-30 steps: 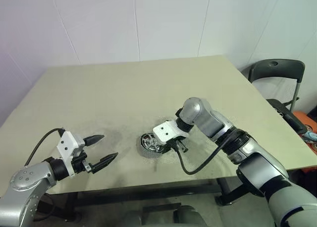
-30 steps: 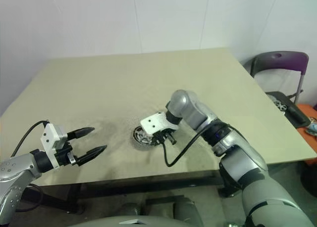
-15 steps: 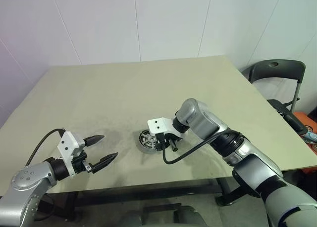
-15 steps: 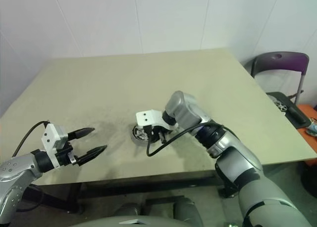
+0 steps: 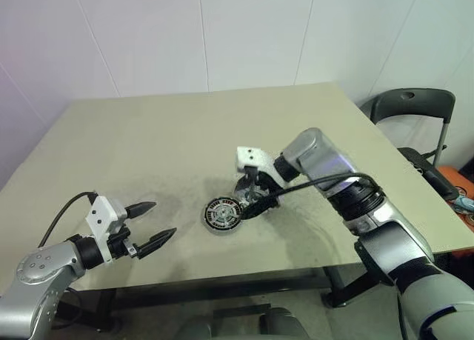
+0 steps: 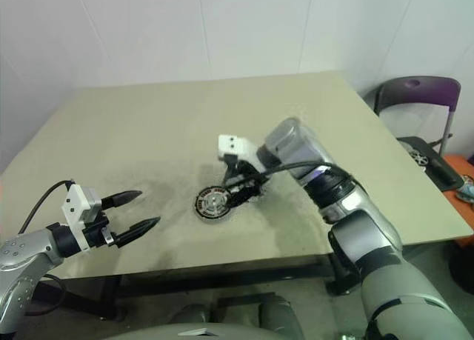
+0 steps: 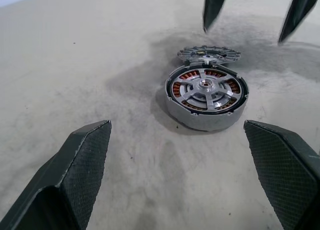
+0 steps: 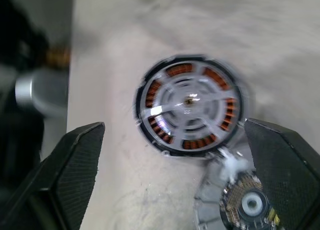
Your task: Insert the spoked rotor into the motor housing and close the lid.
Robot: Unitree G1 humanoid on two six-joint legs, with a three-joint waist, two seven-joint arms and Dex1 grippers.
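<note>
Head views: your motor housing (image 5: 223, 215) sits on the table (image 5: 185, 132) toward the near edge, about midway between its left and right sides, inside a dark smudged patch of the surface. The spoked rotor (image 7: 205, 87) is seated in it, silver spokes over copper windings. Your right gripper (image 5: 250, 199) hangs just above and beside the housing on the far right, fingers spread wide, holding nothing; its black cable loops across that side of the housing. Your left gripper (image 5: 150, 225) hovers near the front left corner of the table, well apart from the housing, fingers wide and empty. A dark chair (image 5: 412, 114) stands off the right edge.

Left wrist view: both left fingers frame the housing, with bare tabletop between. The lid (image 7: 209, 54) lies directly behind the housing, touching or just beside its rim; you cannot tell which. The two right fingertips (image 7: 214, 7) hang above the lid.

Right wrist view: the housing with rotor lies between the spread right fingers (image 8: 65, 172). The lid (image 8: 235, 200) lies at its edge, inner face with small components up.
</note>
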